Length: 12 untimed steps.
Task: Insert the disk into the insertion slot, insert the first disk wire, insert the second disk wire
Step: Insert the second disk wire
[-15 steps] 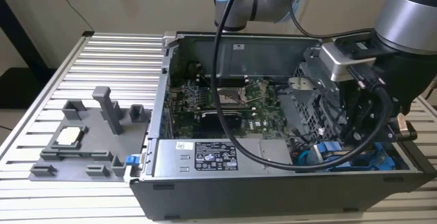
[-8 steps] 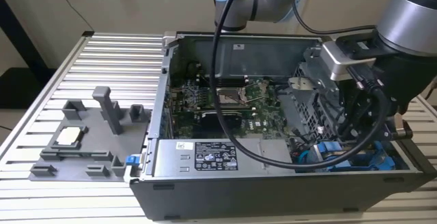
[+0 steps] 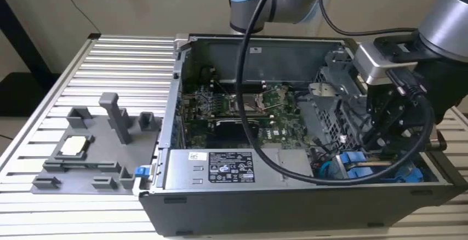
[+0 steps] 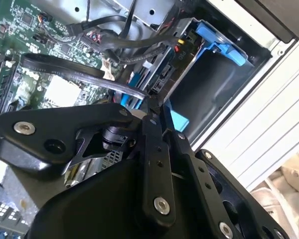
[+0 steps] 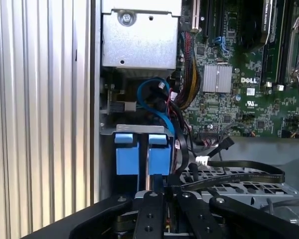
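Eyes on the disk (image 5: 159, 154), the hard drive seen edge-on in its bright blue plastic frame: it sits down inside the insertion slot (image 3: 330, 114), a rectangular bay of the grey perforated-metal drive cage, and that reads as seated rather than carried. Right beside it stands a second blue-framed drive (image 5: 126, 154), the two faces lined up under one grey metal lip, so which is the task's own is a judgement from how close the fingers are. And there is the black two-fingered gripper (image 5: 157, 185), poised just over the seam between the frames, its fingertips (image 4: 150, 108) drawn together. Something thin is most likely pinched there. It hangs low in the corner of the case, a sensible spot for work at the drive's rear connectors. A thin blue data cable (image 5: 154, 99) loops loose above the frames, and a flat black ribbon cable (image 5: 239, 172) lies across the cage with a small white connector (image 5: 202, 161) near its end. Further out: one silver power-supply box with a white label (image 3: 219, 169), one green motherboard (image 3: 241, 108), and one grey plastic fixture tray (image 3: 87, 147) on the slatted aluminium table (image 3: 124, 59). Count two blue frames, several loose cables, one gripper.
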### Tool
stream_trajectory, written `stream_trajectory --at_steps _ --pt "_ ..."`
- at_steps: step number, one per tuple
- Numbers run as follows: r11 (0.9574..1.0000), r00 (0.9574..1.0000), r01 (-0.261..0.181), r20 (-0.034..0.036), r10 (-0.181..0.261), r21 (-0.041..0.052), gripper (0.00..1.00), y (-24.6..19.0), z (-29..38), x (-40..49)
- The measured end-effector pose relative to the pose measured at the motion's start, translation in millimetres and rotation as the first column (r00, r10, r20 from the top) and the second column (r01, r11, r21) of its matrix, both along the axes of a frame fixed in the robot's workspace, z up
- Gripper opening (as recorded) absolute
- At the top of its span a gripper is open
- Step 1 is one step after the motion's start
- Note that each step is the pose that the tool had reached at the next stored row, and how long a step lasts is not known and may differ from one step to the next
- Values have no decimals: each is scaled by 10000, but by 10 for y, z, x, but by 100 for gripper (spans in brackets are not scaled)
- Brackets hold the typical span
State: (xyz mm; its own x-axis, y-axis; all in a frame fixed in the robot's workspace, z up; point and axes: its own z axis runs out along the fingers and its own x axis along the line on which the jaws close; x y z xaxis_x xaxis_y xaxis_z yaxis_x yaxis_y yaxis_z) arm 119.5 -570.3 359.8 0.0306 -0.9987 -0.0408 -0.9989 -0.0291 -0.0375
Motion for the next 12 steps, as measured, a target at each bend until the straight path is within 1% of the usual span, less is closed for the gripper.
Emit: stream_trajectory --at_steps 3,5,7,9,11,12 --pt "10000 9999 1 -155 0 78 16 -12 0 61" --pt "9999 9997 1 -236 2 123 16 -22 0 101" --pt "9999 9997 1 -264 3 165 16 -35 -2 131" --pt "9998 9996 5 -271 1 207 16 -43 -4 145" --pt "9996 9996 16 -274 -9 279 16 -47 -11 157" --pt "9994 9996 25 -274 -16 338 16 -49 -14 160"
